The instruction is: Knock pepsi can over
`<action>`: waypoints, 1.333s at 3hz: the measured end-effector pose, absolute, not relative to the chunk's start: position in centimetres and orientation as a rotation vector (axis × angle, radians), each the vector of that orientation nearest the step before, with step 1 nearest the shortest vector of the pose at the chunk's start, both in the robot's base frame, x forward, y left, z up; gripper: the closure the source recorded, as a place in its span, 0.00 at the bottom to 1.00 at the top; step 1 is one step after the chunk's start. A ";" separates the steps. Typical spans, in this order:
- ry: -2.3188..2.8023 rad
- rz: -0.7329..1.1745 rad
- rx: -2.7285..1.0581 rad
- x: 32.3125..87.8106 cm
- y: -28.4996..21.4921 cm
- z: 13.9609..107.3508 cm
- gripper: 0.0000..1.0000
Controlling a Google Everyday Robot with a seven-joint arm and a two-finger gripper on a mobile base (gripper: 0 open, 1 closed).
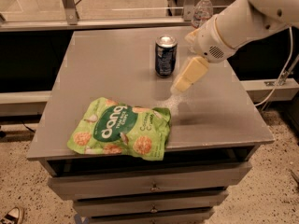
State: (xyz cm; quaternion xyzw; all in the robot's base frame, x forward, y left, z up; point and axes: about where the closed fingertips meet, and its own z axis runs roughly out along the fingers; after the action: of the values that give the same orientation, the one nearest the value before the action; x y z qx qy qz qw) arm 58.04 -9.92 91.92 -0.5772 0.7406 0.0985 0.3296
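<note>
The pepsi can (165,55) is dark blue with a silver top and stands upright near the back middle of the grey table (93,73). My gripper (187,76) hangs from the white arm that reaches in from the upper right. It sits just right of the can and slightly nearer the front, its cream tip pointing down-left over the tabletop. It is apart from the can by a small gap.
A clear water bottle (202,10) with a white cap stands at the table's back right, partly behind my arm. A green snack bag (120,134) lies flat at the front left. Drawers are below the tabletop. A shoe (11,215) is on the floor.
</note>
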 end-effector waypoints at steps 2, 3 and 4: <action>1.843 0.421 -1.297 64.1 -5.4 90.6 0.00; 1.815 0.510 -1.225 64.3 -2.5 91.1 0.00; 1.802 0.617 -1.179 62.5 1.1 92.7 0.00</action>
State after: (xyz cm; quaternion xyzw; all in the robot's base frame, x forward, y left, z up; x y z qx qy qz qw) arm 62.51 1.10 92.66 -0.4738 0.7240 0.2480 0.4357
